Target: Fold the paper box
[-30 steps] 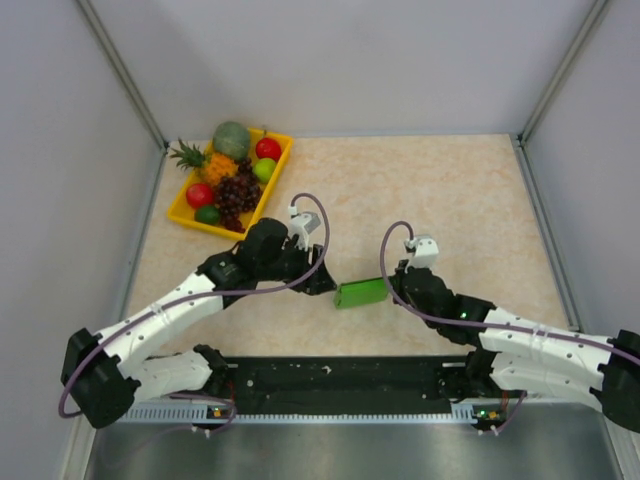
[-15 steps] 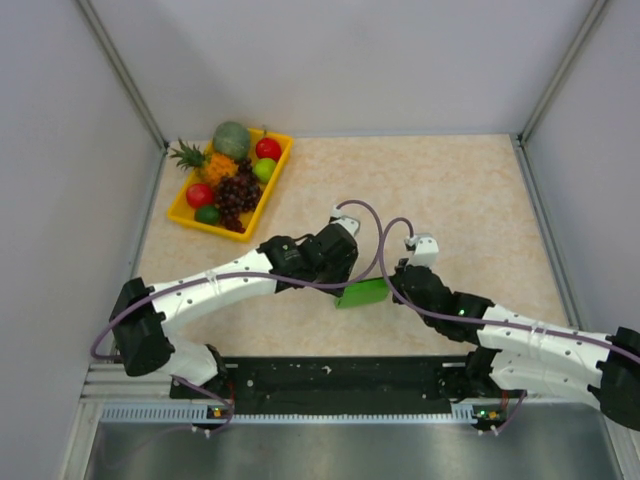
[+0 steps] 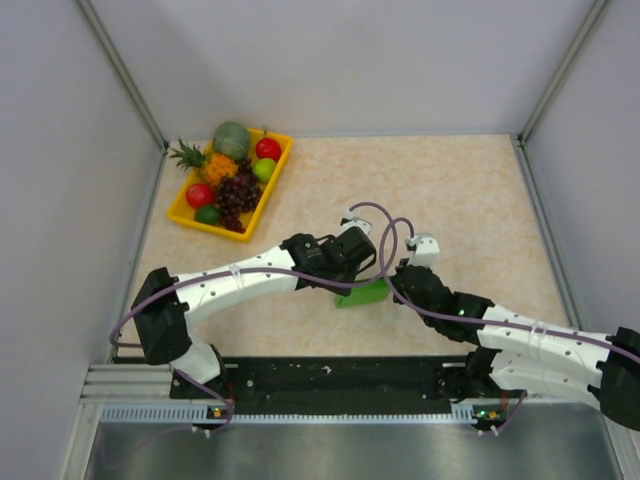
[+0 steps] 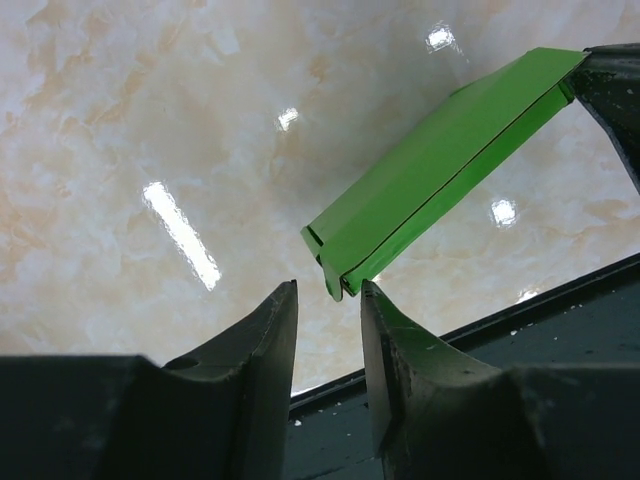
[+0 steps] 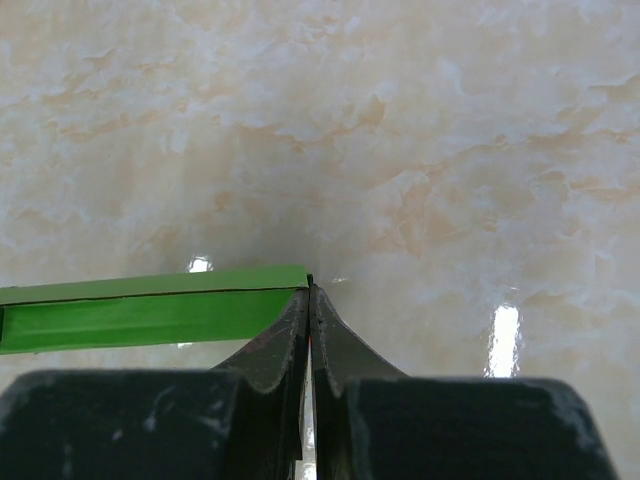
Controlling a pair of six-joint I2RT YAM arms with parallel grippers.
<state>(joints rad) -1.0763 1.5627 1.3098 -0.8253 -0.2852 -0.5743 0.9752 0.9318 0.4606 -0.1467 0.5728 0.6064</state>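
The paper box (image 3: pixel 364 293) is a bright green, flattened rectangle near the middle of the table. In the left wrist view the paper box (image 4: pixel 440 170) hangs tilted above the table, its far end pinched by a black finger (image 4: pixel 612 90) of the other arm. My right gripper (image 5: pixel 310 290) is shut on the thin right edge of the paper box (image 5: pixel 150 310). My left gripper (image 4: pixel 328 290) reaches over the box's left end with a narrow gap between its jaws. The box's near corner sits right at the fingertips, and nothing is clamped.
A yellow fruit tray (image 3: pixel 176 211) with toy fruit stands at the back left. A black rail (image 3: pixel 330 375) runs along the near table edge, just below the box. The two arms' purple cables cross above the box.
My left arm has swung right, from beside the box's left end to over it, and its jaws have narrowed. The right arm and the box have stayed put.
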